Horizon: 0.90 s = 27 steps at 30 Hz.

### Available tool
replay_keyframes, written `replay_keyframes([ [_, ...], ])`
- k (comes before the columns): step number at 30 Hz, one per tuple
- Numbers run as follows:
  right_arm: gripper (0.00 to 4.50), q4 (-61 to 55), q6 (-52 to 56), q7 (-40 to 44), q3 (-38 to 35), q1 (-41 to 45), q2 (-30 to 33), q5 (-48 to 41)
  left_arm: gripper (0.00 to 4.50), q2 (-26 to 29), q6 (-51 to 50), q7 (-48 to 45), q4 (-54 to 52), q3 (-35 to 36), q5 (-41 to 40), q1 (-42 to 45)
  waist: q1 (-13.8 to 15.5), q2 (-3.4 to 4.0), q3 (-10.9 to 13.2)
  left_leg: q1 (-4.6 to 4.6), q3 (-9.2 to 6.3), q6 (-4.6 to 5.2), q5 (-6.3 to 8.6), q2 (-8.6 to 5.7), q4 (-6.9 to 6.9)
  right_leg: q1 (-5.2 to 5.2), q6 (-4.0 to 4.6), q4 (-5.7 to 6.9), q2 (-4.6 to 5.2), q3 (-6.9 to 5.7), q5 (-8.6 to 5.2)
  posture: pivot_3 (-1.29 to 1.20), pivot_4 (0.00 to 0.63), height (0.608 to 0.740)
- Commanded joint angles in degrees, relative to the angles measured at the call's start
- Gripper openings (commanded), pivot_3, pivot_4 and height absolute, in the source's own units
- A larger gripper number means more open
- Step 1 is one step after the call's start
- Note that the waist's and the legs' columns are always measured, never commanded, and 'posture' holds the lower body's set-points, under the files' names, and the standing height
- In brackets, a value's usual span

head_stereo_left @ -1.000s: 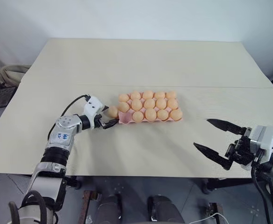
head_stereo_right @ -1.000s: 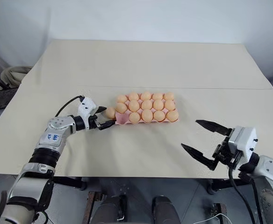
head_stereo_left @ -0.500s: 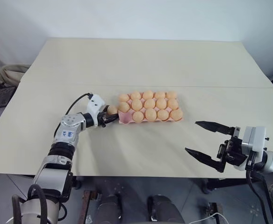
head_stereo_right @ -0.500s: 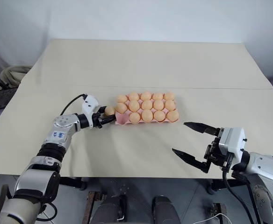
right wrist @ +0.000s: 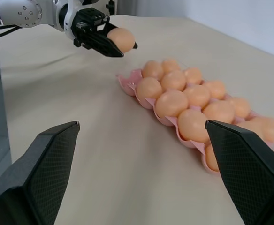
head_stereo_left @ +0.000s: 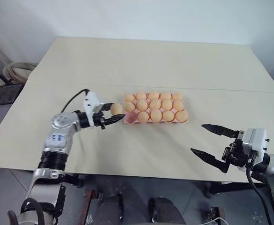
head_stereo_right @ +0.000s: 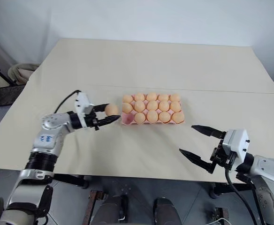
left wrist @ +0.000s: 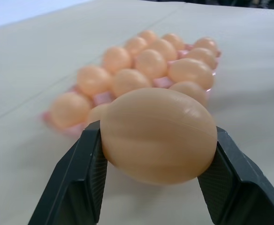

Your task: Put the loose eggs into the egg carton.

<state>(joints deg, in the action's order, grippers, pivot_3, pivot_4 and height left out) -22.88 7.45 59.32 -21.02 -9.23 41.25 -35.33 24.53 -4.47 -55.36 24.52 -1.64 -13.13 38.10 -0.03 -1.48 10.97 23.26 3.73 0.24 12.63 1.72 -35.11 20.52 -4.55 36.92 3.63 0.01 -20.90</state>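
Tabletop (head_stereo_left: 151, 61) surface is pale beige laminate, matte, with a seam running across it behind the egg carton (head_stereo_left: 127, 120). We note the carton is pink moulded material with a scalloped edge, lying flat near the middle of the tabletop, its cups filled with smooth, pale orange-tan oval eggs; we count 14, and the near cup at the carton's left end appears unfilled, showing pink. The left end effector (head_stereo_left: 112, 115) is clenched on 1 loose egg (head_stereo_left: 116, 108), held clear of the tabletop just beside the carton's left end. In the left wrist view, the egg (left wrist: 158, 135) sits crosswise between 2 black fingers (left wrist: 83, 183) with a fine cross-hatched pad texture, and a faint seam line runs across its shell. The right end effector (head_stereo_left: 213, 144) stands released, its 2 tapered black fingers spread wide, well apart from the carton at the tabletop's near right. A label with blue marks on the left forearm is too small for us to read.
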Motion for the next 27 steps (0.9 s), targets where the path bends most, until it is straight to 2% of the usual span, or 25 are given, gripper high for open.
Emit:
replay_keyframes([
  [1, 4.5, -1.0, -1.0, 0.2, -2.7, -0.9, 0.3, -0.7, 2.67, -1.2, 1.5, 0.6, 2.9, -0.8, 1.3, 2.5, -0.1, 0.0, 0.0, 0.0, 0.0, -0.01, 0.01, 0.01, 0.01, 0.0, 0.0, -0.01, -0.02, 0.0, 0.0, 0.0, 0.15, 0.74],
  [7, 4.5, -1.9, -1.0, -0.6, -2.4, -1.7, -0.3, -0.6, 4.48, -1.0, 1.5, 0.2, 3.4, 0.0, 1.0, 3.3, -0.3, 0.0, 0.0, 0.0, 0.06, -0.04, 0.02, 0.07, 0.02, 0.07, 0.0, 0.04, -0.14, 0.04, -0.01, 0.0, 0.15, 0.74],
  [13, 4.5, -0.1, -1.2, -0.3, -2.3, -1.0, -0.1, -0.3, 4.48, 4.2, -0.7, -2.6, -3.8, 4.8, -3.9, -1.3, -0.4, 0.0, 0.0, -0.01, 0.05, -0.04, 0.01, 0.07, 0.0, 0.06, -0.01, 0.07, -0.11, 0.06, 0.0, 0.0, 0.15, 0.74],
  [16, 4.5, 2.1, -1.6, 0.2, -2.9, 0.1, 0.4, 0.0, 4.48, 8.8, -1.2, -4.9, -9.7, 9.1, -7.1, -7.7, -0.9, 0.01, 0.0, -0.02, 0.04, -0.06, 0.02, 0.09, 0.05, 0.06, 0.01, 0.04, -0.1, 0.06, -0.01, 0.0, 0.15, 0.74],
  [20, 4.5, 6.1, -2.4, 1.8, -3.8, 1.4, 1.7, 0.7, 4.48, 14.6, 0.1, -5.5, -13.4, 13.8, -7.5, -16.2, -1.5, 0.01, 0.0, -0.01, 0.02, -0.07, 0.05, 0.09, 0.09, 0.06, 0.06, -0.03, -0.04, 0.05, -0.04, 0.0, 0.15, 0.74],
  [27, 4.5, 11.1, -4.3, 5.1, -4.4, 1.8, 3.3, 1.9, 4.48, 19.6, -2.5, -4.1, -20.1, 21.1, -9.9, -27.4, -1.6, 0.02, 0.0, -0.01, -0.05, -0.37, 0.24, 0.08, 0.14, 0.07, 0.19, -0.08, 0.13, 0.03, -0.1, 0.0, 0.15, 0.74],
])
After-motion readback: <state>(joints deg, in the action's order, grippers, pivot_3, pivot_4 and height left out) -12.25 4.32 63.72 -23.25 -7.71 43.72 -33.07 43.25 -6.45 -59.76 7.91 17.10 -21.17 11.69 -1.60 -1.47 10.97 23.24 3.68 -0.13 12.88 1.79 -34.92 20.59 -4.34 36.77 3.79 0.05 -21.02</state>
